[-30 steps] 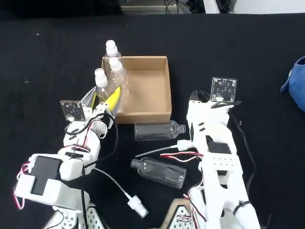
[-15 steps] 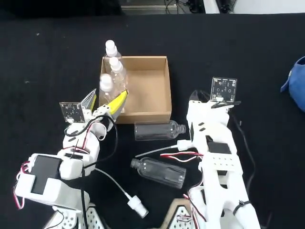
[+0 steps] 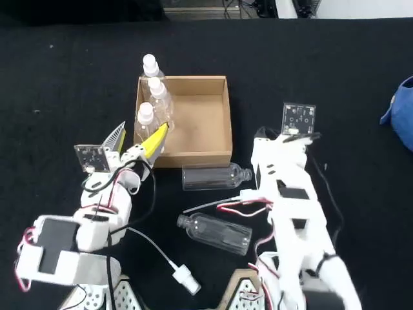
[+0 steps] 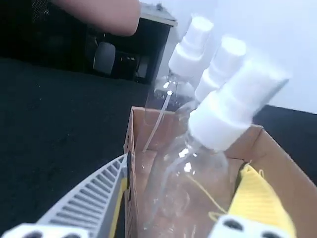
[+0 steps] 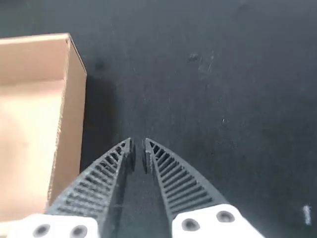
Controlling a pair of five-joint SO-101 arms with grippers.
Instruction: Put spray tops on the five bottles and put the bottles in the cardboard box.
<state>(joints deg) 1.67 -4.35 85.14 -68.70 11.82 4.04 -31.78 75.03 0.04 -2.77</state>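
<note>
The left gripper (image 3: 146, 124) is spread and grips nothing. Its jaws sit either side of a capped bottle (image 4: 233, 109), which seems free of both. That bottle and two other capped bottles (image 3: 158, 93) stand along the left wall of the cardboard box (image 3: 193, 158). The right gripper (image 5: 137, 148), closed and empty, hovers right of the box. Nearer lie two uncapped bottles (image 3: 213, 176) and two loose spray tops (image 3: 186, 279).

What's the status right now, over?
Left fingers open, straddling a capped bottle in the box. Right fingers shut beside box. Two uncapped bottles, two spray tops on table.

Left tool (image 3: 146, 126) stood third bottle (image 3: 146, 118) inside box (image 3: 227, 119).
</note>
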